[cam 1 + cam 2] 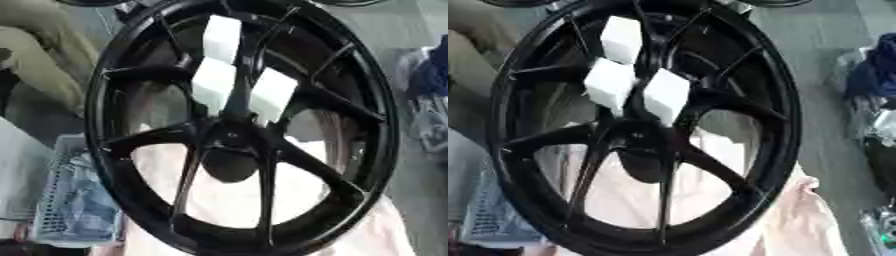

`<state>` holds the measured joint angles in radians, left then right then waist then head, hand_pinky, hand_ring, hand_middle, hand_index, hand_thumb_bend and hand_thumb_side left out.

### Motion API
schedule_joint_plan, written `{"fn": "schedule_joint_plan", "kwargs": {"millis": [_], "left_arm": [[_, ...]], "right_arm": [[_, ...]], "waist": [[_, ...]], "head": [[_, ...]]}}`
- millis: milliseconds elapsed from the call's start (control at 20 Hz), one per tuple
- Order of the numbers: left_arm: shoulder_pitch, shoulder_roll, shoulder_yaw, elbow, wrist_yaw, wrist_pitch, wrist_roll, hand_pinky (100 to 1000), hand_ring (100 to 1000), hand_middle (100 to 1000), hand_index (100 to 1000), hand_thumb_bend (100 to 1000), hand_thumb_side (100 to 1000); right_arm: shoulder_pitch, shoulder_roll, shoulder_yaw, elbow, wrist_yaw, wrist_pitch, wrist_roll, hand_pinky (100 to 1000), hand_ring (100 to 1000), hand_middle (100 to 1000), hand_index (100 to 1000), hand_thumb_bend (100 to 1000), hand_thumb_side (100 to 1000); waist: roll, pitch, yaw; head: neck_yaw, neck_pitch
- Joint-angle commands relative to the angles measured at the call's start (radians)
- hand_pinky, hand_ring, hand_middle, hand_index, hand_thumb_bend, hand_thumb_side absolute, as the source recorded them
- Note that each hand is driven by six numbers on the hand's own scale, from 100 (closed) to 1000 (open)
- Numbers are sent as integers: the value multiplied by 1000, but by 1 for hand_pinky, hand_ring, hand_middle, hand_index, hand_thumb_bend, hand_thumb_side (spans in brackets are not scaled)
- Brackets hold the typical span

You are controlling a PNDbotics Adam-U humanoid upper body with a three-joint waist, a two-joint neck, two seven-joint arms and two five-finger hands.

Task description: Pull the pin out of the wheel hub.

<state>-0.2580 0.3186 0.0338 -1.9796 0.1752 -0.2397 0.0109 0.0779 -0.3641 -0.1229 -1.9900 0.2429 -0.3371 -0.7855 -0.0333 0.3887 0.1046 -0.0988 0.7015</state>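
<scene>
black wheel hub [241, 135] fills my view, lying flat. three white blocks [611, 85] sit on spokes at 12 o'clock above its centre. neither hand visible, can't make out a pin.

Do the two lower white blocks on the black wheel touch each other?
Apart. In the right eye view a black spoke of the wheel runs between the left white block and the right white block.
</scene>
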Motion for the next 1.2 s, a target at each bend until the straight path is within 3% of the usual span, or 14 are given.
{"fn": "schedule_joint_plan", "kwargs": {"millis": [50, 400, 600, 900, 1200], "left_arm": [[-12, 46, -2, -20, -9, -8, -5, 859, 697, 659, 729, 100, 676], [-54, 249, -25, -20, -102, -50, -23, 841, 694, 663, 740, 100, 634], [-90, 389, -59, -20, -165, -25, -52, 834, 698, 672, 752, 100, 619], [-179, 557, -111, -20, -210, 38, -186, 827, 707, 677, 760, 100, 606], [-252, 677, -163, -20, -227, 19, -335, 813, 695, 689, 770, 100, 584]], "right_arm": [[2, -16, -7, -10, -3, -4, -2, 601, 758, 677, 799, 100, 285], [9, -23, -9, -10, -7, -4, -1, 601, 757, 677, 799, 100, 285], [14, -29, -9, -10, -8, -3, -1, 601, 757, 677, 799, 100, 285], [21, -35, -9, -10, -13, -1, 1, 602, 757, 678, 799, 100, 284], [27, -35, -6, -10, -15, 0, 5, 600, 757, 679, 798, 100, 277]], "waist": [[2, -27, -3], [14, -40, -8], [23, -50, -9], [30, -64, -10], [30, -67, -24]], "head": [[1, 2], [3, 12], [3, 21], [1, 29], [7, 27]]}}
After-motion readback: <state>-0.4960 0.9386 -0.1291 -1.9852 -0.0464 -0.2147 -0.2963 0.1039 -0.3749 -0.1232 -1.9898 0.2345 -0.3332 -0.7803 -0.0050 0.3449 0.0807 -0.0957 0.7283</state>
